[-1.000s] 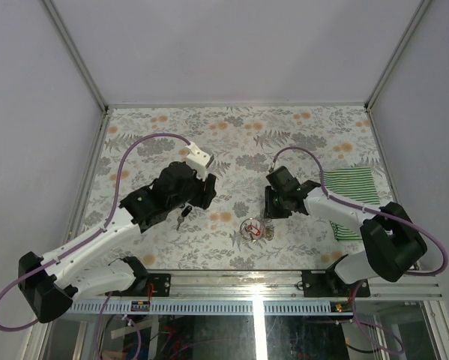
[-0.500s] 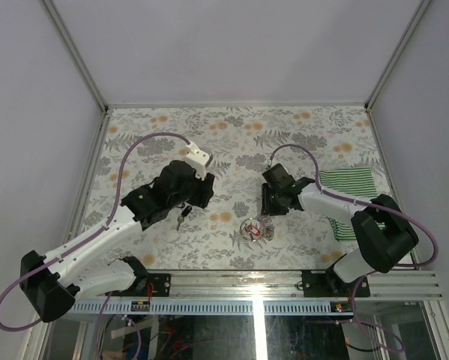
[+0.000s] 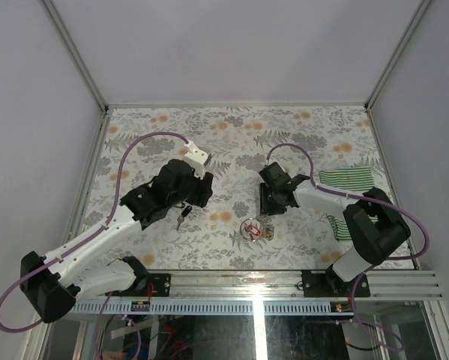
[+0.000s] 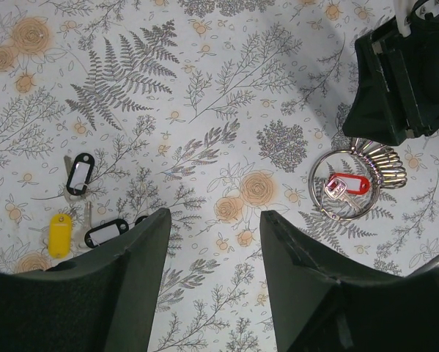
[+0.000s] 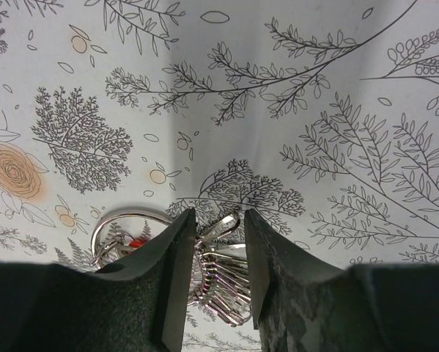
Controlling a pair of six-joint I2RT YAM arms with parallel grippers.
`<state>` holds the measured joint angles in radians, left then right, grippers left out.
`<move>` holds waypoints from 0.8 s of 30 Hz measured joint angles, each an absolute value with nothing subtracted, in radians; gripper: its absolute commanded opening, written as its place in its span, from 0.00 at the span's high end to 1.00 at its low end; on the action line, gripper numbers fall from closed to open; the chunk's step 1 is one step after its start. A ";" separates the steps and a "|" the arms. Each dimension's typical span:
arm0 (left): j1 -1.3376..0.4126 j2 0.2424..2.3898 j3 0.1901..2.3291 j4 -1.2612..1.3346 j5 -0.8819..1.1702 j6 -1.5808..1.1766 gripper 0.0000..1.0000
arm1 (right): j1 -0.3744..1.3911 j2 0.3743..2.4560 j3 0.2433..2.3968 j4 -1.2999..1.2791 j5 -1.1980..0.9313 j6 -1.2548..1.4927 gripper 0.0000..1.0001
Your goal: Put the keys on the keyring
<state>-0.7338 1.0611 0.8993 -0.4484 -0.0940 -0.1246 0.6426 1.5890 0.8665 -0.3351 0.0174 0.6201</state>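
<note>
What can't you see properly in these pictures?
- Right wrist: the keyring and red key are mostly behind the fingers of the right gripper.
- Left wrist: one black-tagged key is partly behind a finger of the left gripper.
- Top: the loose keys are too small to tell apart.

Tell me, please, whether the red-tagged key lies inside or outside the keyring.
Inside: the red-tagged key lies flat within the circle of the keyring. Whether it is threaded on, I cannot tell.
</note>
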 measured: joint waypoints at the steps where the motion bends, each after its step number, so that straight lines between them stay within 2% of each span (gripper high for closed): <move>1: -0.731 1.061 0.899 -0.448 -0.094 -0.125 0.47 | 0.643 1.590 0.867 -0.338 0.017 0.620 0.60; 7: -0.724 1.061 0.899 -0.449 -0.089 -0.124 0.47 | 0.643 1.605 0.868 -0.340 0.015 0.616 0.63; 13: -0.721 1.061 0.899 -0.449 -0.085 -0.123 0.47 | 0.643 1.626 0.889 -0.346 0.014 0.605 0.76; 21: -0.716 1.058 0.899 -0.450 -0.085 -0.123 0.47 | 0.643 1.627 0.890 -0.345 0.009 0.594 0.97; 24: -0.711 1.055 0.899 -0.450 -0.084 -0.123 0.47 | 0.643 1.623 0.890 -0.335 -0.001 0.585 1.00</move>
